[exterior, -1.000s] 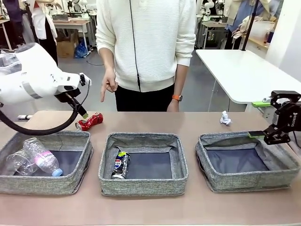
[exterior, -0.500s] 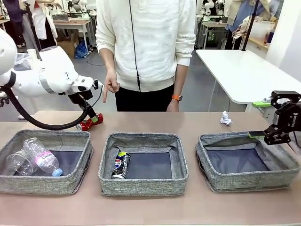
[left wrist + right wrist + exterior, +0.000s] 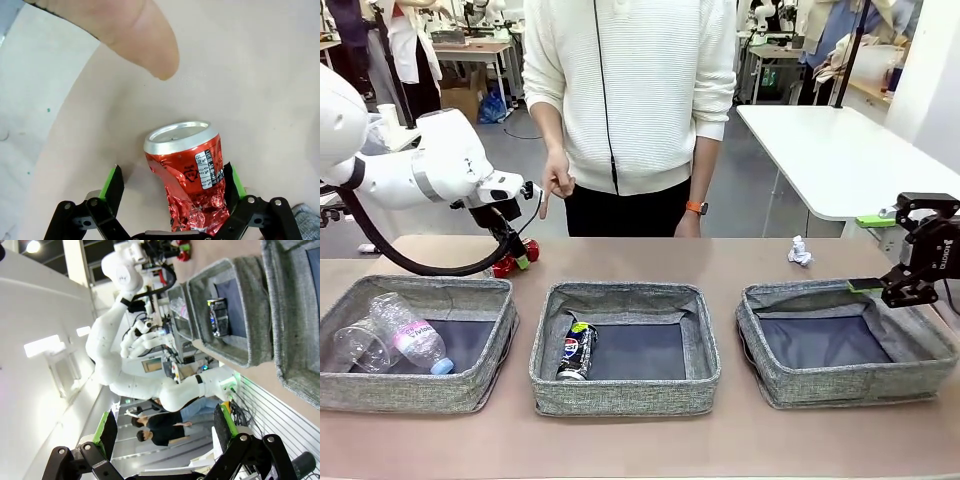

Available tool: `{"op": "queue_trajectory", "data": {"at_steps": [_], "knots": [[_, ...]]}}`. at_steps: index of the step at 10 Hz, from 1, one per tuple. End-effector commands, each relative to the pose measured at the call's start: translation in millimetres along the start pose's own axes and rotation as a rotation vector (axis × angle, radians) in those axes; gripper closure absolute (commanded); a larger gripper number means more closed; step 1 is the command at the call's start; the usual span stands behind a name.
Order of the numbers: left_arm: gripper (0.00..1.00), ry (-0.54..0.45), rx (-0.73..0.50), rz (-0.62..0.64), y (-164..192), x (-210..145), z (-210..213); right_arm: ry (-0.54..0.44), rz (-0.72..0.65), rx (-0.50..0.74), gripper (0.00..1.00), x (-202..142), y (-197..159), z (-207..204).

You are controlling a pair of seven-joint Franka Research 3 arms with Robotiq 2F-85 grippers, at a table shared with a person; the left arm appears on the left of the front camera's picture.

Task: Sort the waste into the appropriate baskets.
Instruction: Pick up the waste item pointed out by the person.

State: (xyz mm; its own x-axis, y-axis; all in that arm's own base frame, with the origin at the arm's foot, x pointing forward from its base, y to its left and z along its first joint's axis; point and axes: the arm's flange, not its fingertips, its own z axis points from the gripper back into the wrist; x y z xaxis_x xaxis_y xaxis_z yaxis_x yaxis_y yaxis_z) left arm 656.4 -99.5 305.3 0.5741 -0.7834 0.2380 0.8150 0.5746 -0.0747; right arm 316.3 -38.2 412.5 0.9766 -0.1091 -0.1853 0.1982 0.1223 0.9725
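The crushed red can [image 3: 187, 175] lies on the table behind the left basket [image 3: 420, 390]. My left gripper [image 3: 517, 255] has come down over the can [image 3: 503, 266]. In the left wrist view the left gripper [image 3: 172, 185] stands open with a finger on each side of the can. A clear bottle [image 3: 408, 332] and a clear cup [image 3: 355, 345] lie in the left basket. The dark can [image 3: 577, 350] lies in the middle basket [image 3: 620, 395]. A white paper wad [image 3: 799, 250] sits on the table behind the right basket [image 3: 850, 385]. My right gripper [image 3: 870, 252] hangs open and empty over that basket's right rim, and it is also open in its own view [image 3: 165, 425].
A person in a white sweater stands at the far side, one hand [image 3: 555, 185] pointing a finger [image 3: 135, 35] down above the red can. A white table [image 3: 840, 160] stands at the back right. The front strip of my table is bare.
My left arm swung right and lowered, bringing its open gripper down around the red can. The right arm and the baskets' contents have not moved.
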Motion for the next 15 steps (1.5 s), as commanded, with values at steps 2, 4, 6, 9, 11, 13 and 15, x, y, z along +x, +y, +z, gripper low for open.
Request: {"op": "queue_trajectory", "data": {"at_steps": [2, 4, 6, 9, 11, 13, 15], "knots": [[0.33, 0.024, 0.006, -0.009, 2, 4, 5, 0.007, 0.022, 0.002, 0.00, -5, -1, 2], [0.91, 0.031, -0.003, 0.005, 1, 3, 6, 0.007, 0.022, 0.002, 0.00, -5, -1, 2], [1.00, 0.035, -0.005, 0.007, 0, 2, 7, 0.007, 0.022, 0.002, 0.00, -5, -1, 2], [1.00, 0.038, -0.004, 0.010, -2, 1, 8, 0.007, 0.022, 0.002, 0.00, -5, -1, 2], [1.00, 0.029, -0.006, 0.024, -3, 1, 11, 0.007, 0.022, 0.002, 0.00, -5, -1, 2], [1.00, 0.003, -0.045, 0.089, -1, -2, 21, 0.007, 0.022, 0.002, 0.00, -5, -1, 2], [1.00, -0.067, -0.065, 0.249, -9, -18, 84, 0.007, 0.022, 0.002, 0.00, -5, -1, 2]]}}
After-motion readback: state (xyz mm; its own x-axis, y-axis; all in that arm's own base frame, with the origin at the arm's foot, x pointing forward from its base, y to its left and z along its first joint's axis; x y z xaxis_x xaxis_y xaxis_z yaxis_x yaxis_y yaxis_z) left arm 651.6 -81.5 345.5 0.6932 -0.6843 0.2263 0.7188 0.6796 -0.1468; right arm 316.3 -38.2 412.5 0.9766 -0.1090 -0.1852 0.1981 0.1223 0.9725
